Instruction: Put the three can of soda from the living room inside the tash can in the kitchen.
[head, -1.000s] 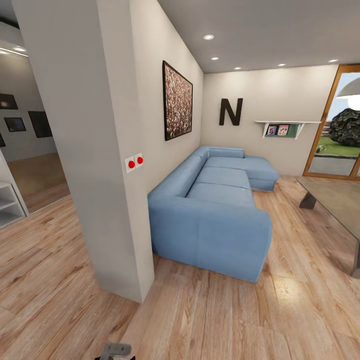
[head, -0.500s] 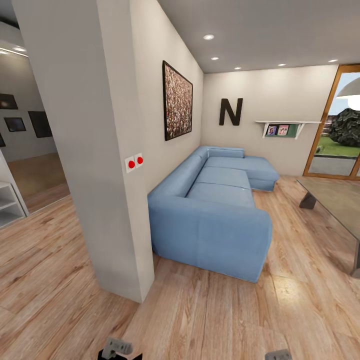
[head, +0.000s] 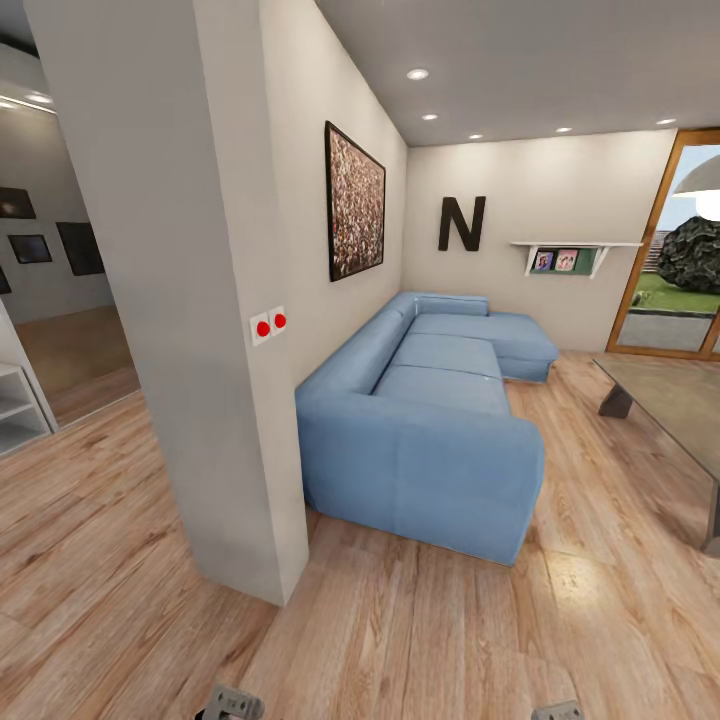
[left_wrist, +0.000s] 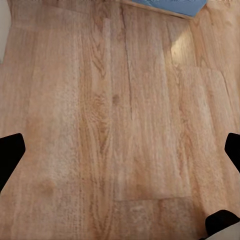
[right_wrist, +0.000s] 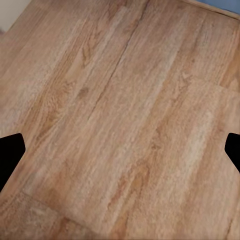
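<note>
I am in the living room, facing a blue sectional sofa (head: 430, 420) under a black letter N (head: 461, 223). The cans of soda and the tash can are out of view. My left gripper (left_wrist: 120, 152) hangs open over bare wood planks, its black fingertips (left_wrist: 10, 157) far apart with nothing between them. The right gripper (right_wrist: 120, 150) is open over the floor in the same way. Grey parts of my left arm (head: 232, 703) and right arm (head: 557, 710) peek in at the head view's lower edge.
A pale wall pillar (head: 190, 300) with a two-button red switch (head: 268, 324) stands close on my left, beside an opening to another room. A low grey-brown table (head: 675, 400) is at the right, wood-framed glass doors (head: 680, 260) behind it. Open plank floor (head: 420, 640) lies ahead.
A grey part of my right arm has come up into the lower edge of the head view. The left arm's part shifted slightly. The room has not shifted.
</note>
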